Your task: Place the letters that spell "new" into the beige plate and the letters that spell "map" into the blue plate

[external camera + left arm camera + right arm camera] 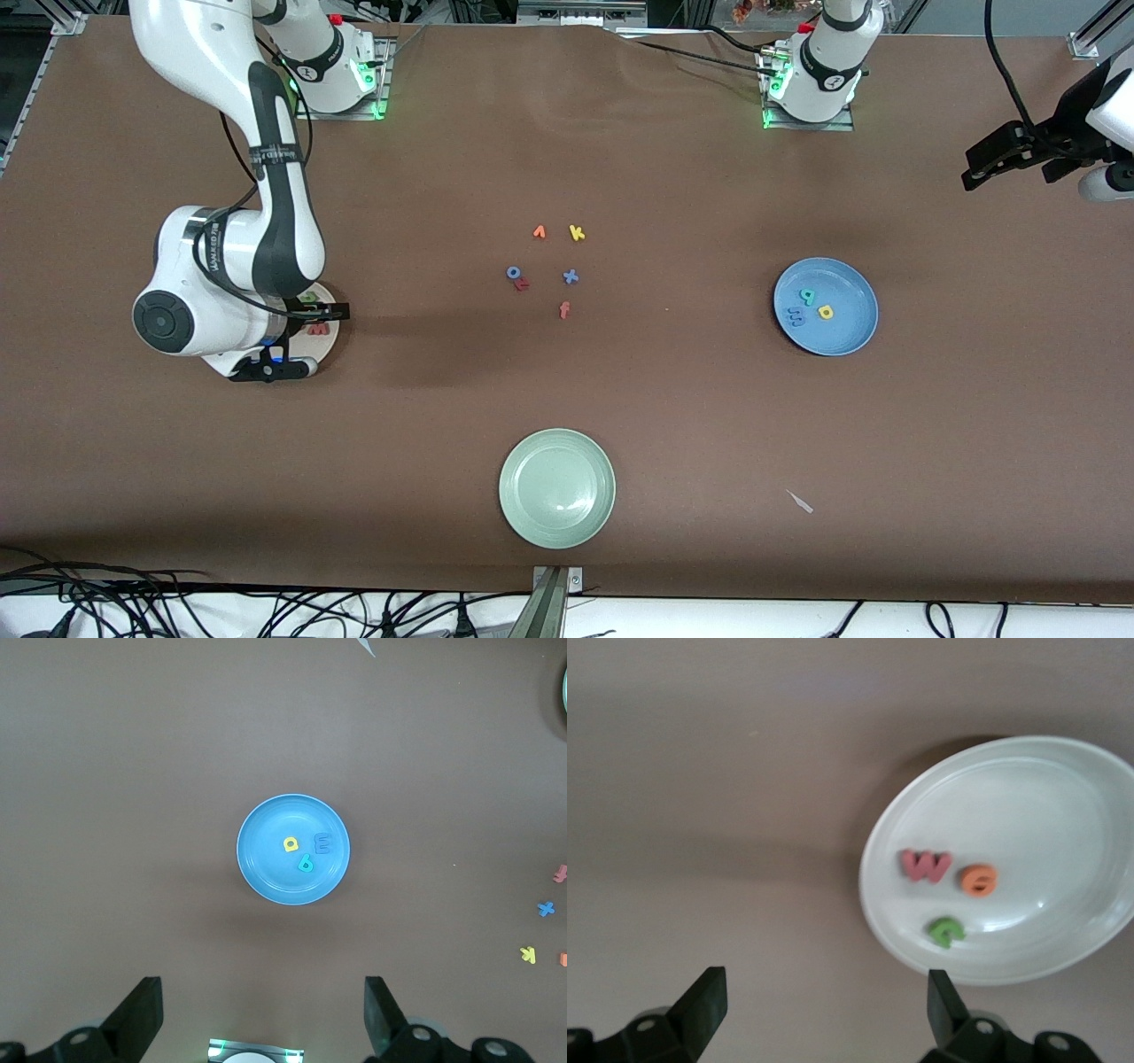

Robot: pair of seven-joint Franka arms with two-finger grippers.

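Right tool hangs wide over the beige plate; left tool waits wide. Foam letters look light, squashy; pinch edges.

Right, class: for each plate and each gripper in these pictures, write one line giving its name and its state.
beige plate: holds w, e, n
blue plate: holds m, yellow letter, teal letter
green plate: empty
right gripper: open, over beige plate's edge
left gripper: open, waiting

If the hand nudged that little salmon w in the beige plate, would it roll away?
Probably not: the w lies flat in the beige plate, so it would likely slide. It looks like thin foam, so probably very light and slightly squashy.
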